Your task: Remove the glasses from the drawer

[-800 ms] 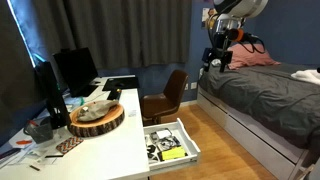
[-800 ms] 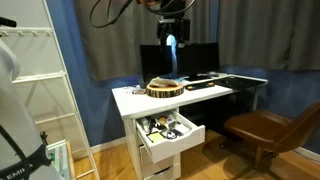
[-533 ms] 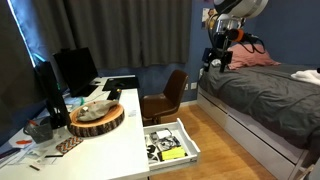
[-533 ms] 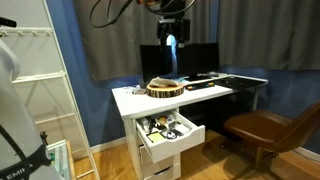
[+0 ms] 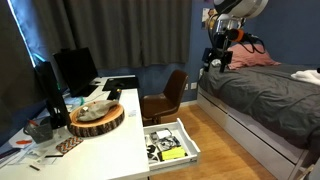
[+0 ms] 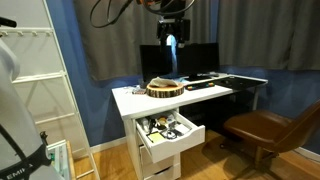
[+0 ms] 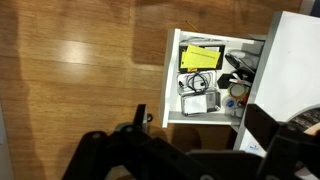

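Floor: wooden planks (image 7: 80, 70) fill the left half of my wrist view.

Slab: a round wooden slab (image 5: 97, 119) lies on the desk top, at the left in an exterior view.

Drawer: the drawer (image 7: 172, 90) stands pulled open in the upper right of my wrist view. Its white front is toward the left of the frame. In both exterior views it juts out under the desk, low in the middle of the frame.

Yellow sheet: a flat yellow sheet (image 7: 203, 55) lies in the upper part of the drawer.

Glasses: the glasses are a thin dark frame inside the drawer, just below the yellow sheet and toward the drawer's front.

Chair: a brown chair (image 5: 168, 97) stands just beside the open drawer.

Desk: its white top (image 7: 295, 60) borders the drawer at the right edge of my wrist view.

Pincer: my pincer (image 5: 218, 62) hangs in the upper right of an exterior view, pointing down, well apart from the drawer. It is released, with its dark fingers (image 7: 100, 150) spread wide along the bottom of my wrist view.

Bed: a grey bed (image 5: 260, 95) fills the right, below my pincer.
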`<state>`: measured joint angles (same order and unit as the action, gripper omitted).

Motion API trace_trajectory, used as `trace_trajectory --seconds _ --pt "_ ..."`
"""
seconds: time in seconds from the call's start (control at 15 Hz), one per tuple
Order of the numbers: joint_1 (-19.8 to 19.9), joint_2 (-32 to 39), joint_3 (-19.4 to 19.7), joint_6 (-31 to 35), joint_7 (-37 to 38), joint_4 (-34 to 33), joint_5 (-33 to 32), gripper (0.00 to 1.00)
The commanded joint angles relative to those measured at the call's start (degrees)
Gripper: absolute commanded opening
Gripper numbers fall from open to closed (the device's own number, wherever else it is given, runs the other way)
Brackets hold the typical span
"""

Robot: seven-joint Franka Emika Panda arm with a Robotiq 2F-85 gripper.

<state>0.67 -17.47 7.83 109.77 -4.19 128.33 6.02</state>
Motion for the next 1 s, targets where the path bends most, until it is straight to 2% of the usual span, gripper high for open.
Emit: trace_trajectory --seconds 0.0,0.33,0.67,0.73,0.93 --pt "1.1 0.1 -0.9 -0.2 -0.3 -0.1 0.3 1.0" --pt "0.6 -0.4 -1.3 0.2 -1.1 0.9 0.5 1.0" --pt "-3.1 -2.8 -6.2 2.9 -4.5 10.2 0.2 1.0" --pt "-4.0 -2.9 -7.4 4.6 -5.0 12.0 0.1 1.0" --pt "-7.4 -2.3 -10.9 16.4 -6.0 17.5 0.2 1.0"
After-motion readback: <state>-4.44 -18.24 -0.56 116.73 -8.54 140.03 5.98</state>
